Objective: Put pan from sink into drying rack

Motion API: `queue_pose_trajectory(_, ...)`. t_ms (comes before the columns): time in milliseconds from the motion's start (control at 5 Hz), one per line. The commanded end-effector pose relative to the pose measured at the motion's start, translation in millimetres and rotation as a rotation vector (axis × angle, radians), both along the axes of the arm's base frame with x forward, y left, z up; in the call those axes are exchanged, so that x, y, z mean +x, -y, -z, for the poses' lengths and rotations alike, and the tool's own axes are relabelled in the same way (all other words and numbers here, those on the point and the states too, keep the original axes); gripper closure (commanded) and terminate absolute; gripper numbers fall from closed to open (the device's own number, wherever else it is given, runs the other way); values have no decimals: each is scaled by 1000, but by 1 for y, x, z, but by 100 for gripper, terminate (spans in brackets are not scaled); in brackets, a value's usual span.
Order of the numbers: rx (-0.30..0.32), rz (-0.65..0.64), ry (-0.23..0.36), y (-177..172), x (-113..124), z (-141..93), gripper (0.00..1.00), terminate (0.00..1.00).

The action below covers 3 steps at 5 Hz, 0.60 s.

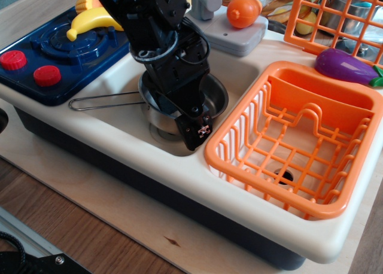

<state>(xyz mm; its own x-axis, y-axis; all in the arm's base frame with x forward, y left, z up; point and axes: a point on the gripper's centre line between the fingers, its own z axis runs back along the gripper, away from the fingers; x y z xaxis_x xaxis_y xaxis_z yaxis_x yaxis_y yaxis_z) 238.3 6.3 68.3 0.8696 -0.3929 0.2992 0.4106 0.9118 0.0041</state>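
Observation:
The shiny steel pan [214, 93] sits in the cream-white sink [122, 76], its wire handle [102, 100] pointing left over the sink floor. My black gripper [177, 119] is tilted down over the pan's near rim. One fingertip [195, 131] stands outside the pan's front wall, by the sink's front edge. The other reaches inside the pan and is mostly hidden by the gripper body. The jaws stand apart astride the rim and the pan rests on the sink floor. The orange drying rack [299, 148] stands just right of the sink and holds nothing.
A blue toy stove [66, 52] with red knobs is on the left, with a banana [96, 20] on it. A grey faucet base [236, 37] with an orange fruit [243, 11] stands behind the sink. A purple eggplant [346, 66] and an orange mesh panel [335, 17] are at the back right.

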Motion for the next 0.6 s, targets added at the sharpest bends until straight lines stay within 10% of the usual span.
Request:
queue_pose_trajectory(0, 8, 16, 8, -5, 8, 0, 100, 0)
queue_pose_trajectory(400, 49, 17, 4, -2, 10, -9, 100, 0)
